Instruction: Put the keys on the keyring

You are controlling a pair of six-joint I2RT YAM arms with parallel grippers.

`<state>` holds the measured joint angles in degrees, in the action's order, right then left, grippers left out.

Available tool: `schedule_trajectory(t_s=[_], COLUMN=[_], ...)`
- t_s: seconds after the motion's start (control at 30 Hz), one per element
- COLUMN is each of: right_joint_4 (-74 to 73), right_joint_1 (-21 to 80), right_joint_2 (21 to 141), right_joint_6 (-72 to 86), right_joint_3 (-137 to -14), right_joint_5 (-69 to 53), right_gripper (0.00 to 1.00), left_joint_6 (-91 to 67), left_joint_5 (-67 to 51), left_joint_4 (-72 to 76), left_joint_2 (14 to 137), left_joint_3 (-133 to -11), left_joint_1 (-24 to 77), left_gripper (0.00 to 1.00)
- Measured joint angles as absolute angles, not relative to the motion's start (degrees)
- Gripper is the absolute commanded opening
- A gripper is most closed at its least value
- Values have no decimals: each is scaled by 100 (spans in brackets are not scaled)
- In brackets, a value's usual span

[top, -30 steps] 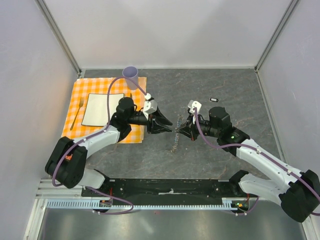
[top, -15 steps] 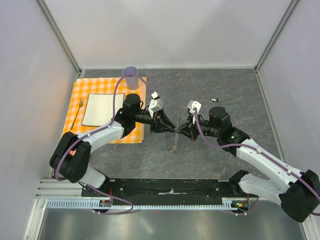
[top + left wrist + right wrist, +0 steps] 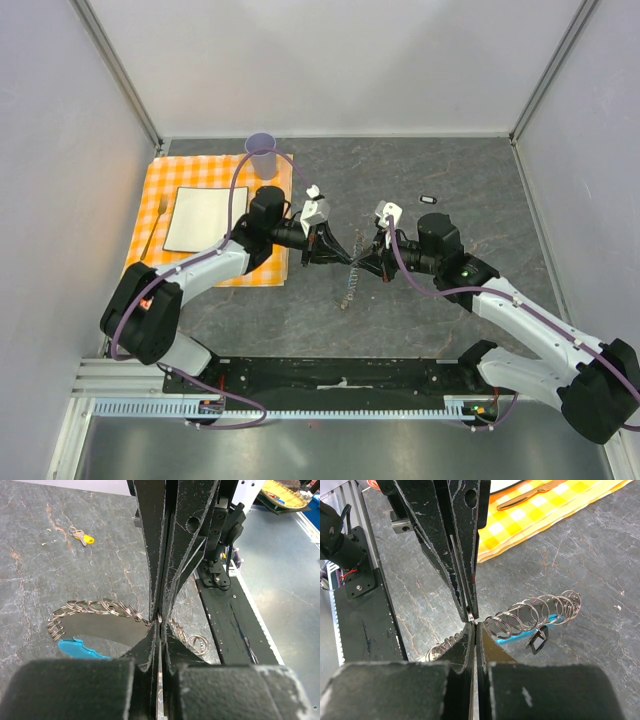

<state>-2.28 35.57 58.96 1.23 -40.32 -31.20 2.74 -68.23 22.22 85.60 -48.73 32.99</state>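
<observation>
- Your left fingers (image 3: 158,632) are pressed together with no gap between the pads. A thin sliver of metal from the keyring (image 3: 92,607) shows pinched at their tips.
- Your right fingers (image 3: 473,627) are also closed tight, clamped on a link partway along the same chain of rings.
- From above, the two sets of fingertips meet nose to nose over the middle of the grey surface (image 3: 470,170). The keyring stretches from that meeting point toward the near edge.
- In the left wrist view the chain curves off to the left of the tips, and its blue section (image 3: 80,648) hangs above the surface. A few more rings trail to the right of the tips.
- In the right wrist view a black key (image 3: 537,641) sits just beside the blue section. You cannot tell whether it is threaded on.
- A yellow key (image 3: 86,539) lies on the surface well apart from the chain, with small rings touching it.
- A second black piece with a white centre (image 3: 429,199) lies beyond your right arm, apart from both sets of fingers.
- The checked cloth (image 3: 185,170) on the left carries a plate (image 3: 200,215), a fork (image 3: 153,228) and a cup (image 3: 261,148).
</observation>
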Motion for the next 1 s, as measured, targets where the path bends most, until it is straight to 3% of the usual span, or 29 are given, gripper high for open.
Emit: schedule_trajectory(t_s=[0.13, 0.37, 0.5, 0.63, 0.73, 0.87, 0.9, 1.0], right_joint_4=[-257, -222, -220, -211, -204, -156, -134, 36], right_joint_1=[3557, 3557, 3557, 3557, 3555, 3557, 3557, 3562], right_joint_2=[5896, 5889, 5887, 5887, 5885, 5885, 5885, 5811], right_joint_6=[126, 139, 178, 193, 217, 255, 292, 384], right_joint_3=[-4032, -4032, -4032, -4032, -4032, -4029, -4021, -3935], right_joint_5=[-3111, -3107, -3105, -3107, -3107, -3103, -3103, -3002], right_gripper=[0, 0, 0, 0, 0, 16, 25, 27], left_joint_6=[438, 644, 657, 657, 672, 670, 659, 519], left_joint_5=[-6785, -6604, -6512, -6455, -6449, -6296, -6257, -5961], left_joint_4=[2084, 1876, 1876, 1876, 1872, 2106, 2235, 2891], left_joint_2=[8534, 8385, 8372, 8370, 8370, 8230, 8165, 7874], left_joint_3=[-4882, -4880, -4869, -4847, -4836, -4654, -4558, -4051], left_joint_1=[3315, 3339, 3352, 3354, 3356, 3365, 3369, 3378], left_gripper=[2, 18, 20, 2, 2, 2, 2, 2])
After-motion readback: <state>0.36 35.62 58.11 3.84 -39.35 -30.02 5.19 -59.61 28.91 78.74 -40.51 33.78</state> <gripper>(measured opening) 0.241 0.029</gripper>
